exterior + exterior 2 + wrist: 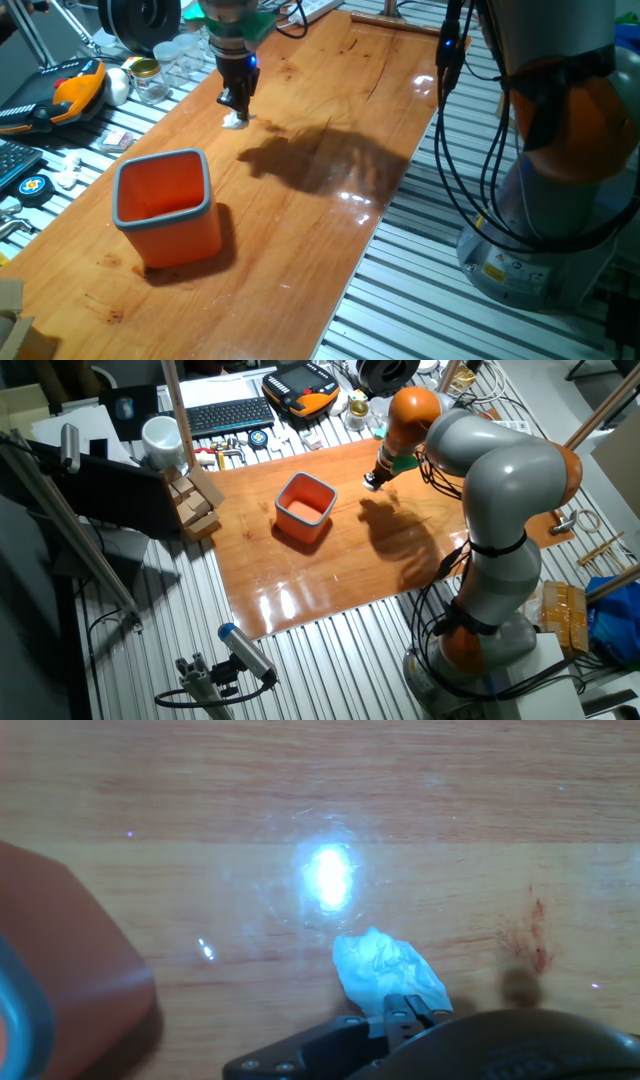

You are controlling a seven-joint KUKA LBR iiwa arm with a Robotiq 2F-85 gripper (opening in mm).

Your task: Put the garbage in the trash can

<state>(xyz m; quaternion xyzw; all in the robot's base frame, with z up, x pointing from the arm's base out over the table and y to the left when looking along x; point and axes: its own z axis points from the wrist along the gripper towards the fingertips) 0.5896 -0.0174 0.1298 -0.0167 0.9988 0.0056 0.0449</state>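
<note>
Gripper [236,108] closed on the garbage [388,972], wad pinched at its tips well above the table [330,200] (clearly lifted). Trash can [165,205] sits well off to one side; carry and drop remain.

Overhead glare, perhaps slightly blurred

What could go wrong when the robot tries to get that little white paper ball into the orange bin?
1. The gripper seems to touch only the edge of the garbage, so the small, crumpled wad could slip out while lifted.
2. The trash can stands well apart from the wad across the wooden table, so a loose wad might drop on the way.
3. The bin looks light; bumping its rim could push it.
</note>
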